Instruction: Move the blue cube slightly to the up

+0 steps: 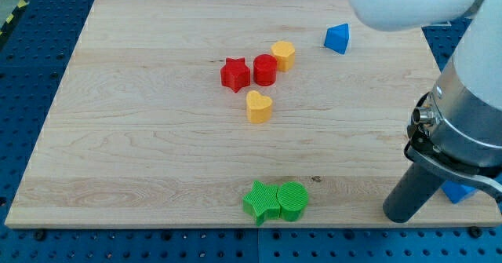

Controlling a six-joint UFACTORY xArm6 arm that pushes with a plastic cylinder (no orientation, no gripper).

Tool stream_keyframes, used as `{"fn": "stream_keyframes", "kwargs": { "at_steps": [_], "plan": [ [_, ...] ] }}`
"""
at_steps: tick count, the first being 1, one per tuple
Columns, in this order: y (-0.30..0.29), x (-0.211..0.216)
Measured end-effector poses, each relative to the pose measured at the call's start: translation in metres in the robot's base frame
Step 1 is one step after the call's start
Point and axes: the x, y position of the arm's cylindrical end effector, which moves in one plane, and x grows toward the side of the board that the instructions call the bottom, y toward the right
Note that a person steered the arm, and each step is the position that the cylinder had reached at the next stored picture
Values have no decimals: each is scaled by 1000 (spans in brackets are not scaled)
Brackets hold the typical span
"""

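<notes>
Down at the view's bottom right, my tip (pixel 401 214) holds nothing and rests on the board (pixel 141 137). Just right of it, the blue cube (pixel 459 191) peeks out behind the arm.

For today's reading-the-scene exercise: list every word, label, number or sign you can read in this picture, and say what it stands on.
None: no readable text shows.
The wooden board, the coloured blocks and the arm's casing are all unmarked.
My tip is not identifiable.
</notes>
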Motion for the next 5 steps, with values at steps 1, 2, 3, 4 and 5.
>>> {"fn": "stream_keyframes", "kwargs": {
  "at_steps": [1,2,3,4,5],
  "plan": [
    [1,0],
    [52,0],
    [64,0],
    [64,0],
    [89,-3]
  ]
}}
